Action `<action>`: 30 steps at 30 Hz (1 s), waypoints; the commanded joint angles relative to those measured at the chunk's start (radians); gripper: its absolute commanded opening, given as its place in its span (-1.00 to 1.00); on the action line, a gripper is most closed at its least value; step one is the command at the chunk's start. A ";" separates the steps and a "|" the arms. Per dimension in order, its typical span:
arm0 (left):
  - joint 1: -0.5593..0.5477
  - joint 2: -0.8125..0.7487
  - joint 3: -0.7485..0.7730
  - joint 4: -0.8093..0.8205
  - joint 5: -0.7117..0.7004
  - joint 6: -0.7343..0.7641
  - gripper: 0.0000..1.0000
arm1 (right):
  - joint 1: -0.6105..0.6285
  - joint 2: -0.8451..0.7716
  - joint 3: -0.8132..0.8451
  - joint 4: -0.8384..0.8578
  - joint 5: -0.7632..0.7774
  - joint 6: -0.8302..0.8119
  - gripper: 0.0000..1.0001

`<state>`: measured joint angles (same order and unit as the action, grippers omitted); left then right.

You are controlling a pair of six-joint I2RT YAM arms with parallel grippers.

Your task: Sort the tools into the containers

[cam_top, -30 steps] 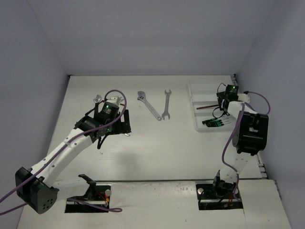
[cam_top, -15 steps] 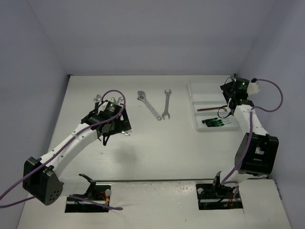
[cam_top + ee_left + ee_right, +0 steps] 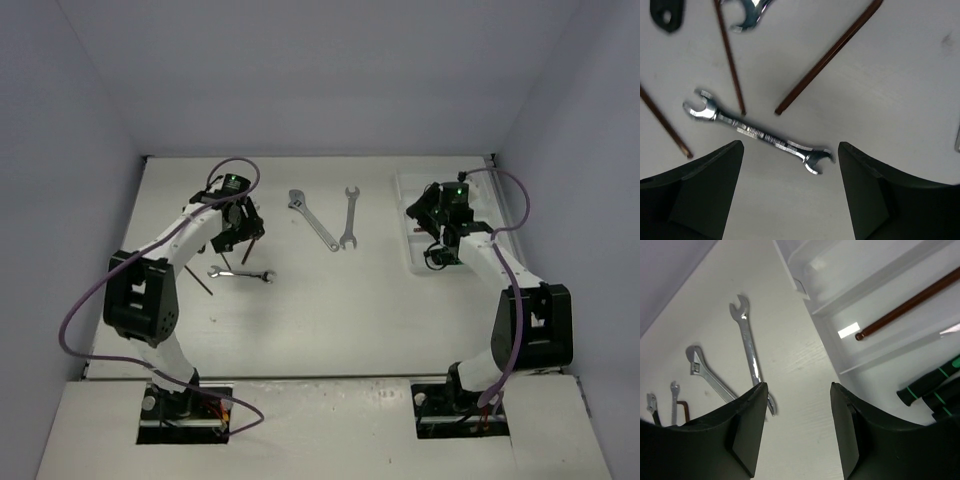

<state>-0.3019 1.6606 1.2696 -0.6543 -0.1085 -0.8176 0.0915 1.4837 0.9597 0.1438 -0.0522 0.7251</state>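
Spreading bare along its near half, the white table (image 3: 330, 310) carries the white rectangular plastic tray (image 3: 403, 192) far right. The right end effector (image 3: 799, 387) hangs over its left rim, half open and empty. The left end effector (image 3: 790, 150), wide open, hovers above a small silver open-end wrench (image 3: 757, 132) among dark brown hex keys (image 3: 827, 55). A long silver open-end wrench (image 3: 750, 350) and a silver adjustable wrench (image 3: 710, 375) lie mid-table, apart from the tray. One brown hex key (image 3: 910, 305) lies in the middle compartment, with black-and-green screwdrivers (image 3: 930, 387) in the outer compartment beside it.
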 commanded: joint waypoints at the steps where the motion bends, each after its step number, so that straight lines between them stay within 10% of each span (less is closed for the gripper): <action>1: 0.005 0.182 0.239 -0.018 0.027 0.303 0.45 | -0.005 -0.057 -0.031 0.031 -0.031 -0.040 0.00; 12: 0.016 0.491 0.498 -0.159 0.089 0.580 0.01 | -0.001 -0.154 -0.120 0.028 -0.080 -0.074 0.00; 25: 0.015 0.522 0.409 -0.178 0.194 0.628 -1.00 | 0.004 -0.161 -0.119 0.030 -0.097 -0.082 0.00; 30: -0.033 0.410 0.448 -0.177 0.226 0.663 -1.00 | 0.057 -0.159 -0.073 0.031 -0.112 -0.097 0.00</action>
<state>-0.2933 2.1690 1.7185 -0.7786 0.0686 -0.1999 0.0995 1.3510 0.8225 0.1306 -0.1385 0.6513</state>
